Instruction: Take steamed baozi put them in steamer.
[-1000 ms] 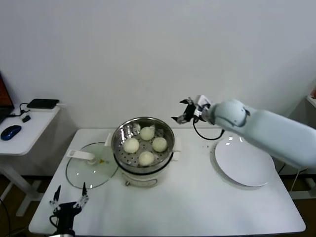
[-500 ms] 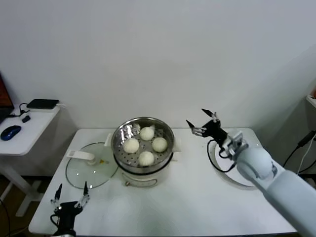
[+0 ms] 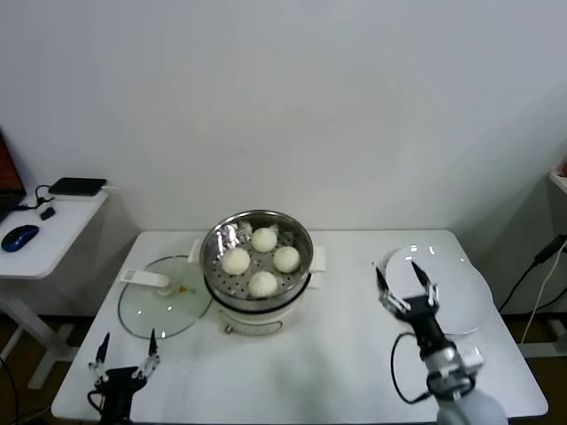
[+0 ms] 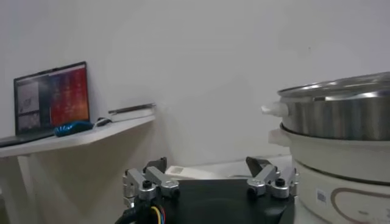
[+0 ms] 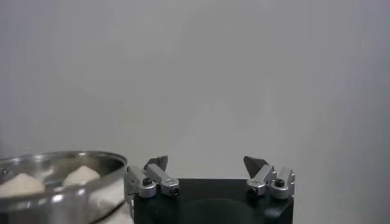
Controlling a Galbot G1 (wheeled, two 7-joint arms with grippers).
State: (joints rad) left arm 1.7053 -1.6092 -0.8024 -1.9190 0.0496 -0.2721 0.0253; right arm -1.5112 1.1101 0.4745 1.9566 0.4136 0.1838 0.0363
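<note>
Now four baozi [image 3: 263, 283] in steamer [image 3: 256, 232], well apart from spread, empty right hand [image 3: 405, 285]

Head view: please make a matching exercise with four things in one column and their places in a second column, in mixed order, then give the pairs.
Things:
1. steamed baozi
2. glass lid
3. white plate
4. right gripper

Places:
A. flat on the table, on the steamer's left
B. open, at the plate's left edge
C. inside the steamer
D. at the table's right end

Pairs: 1-C, 2-A, 3-D, 4-B
</note>
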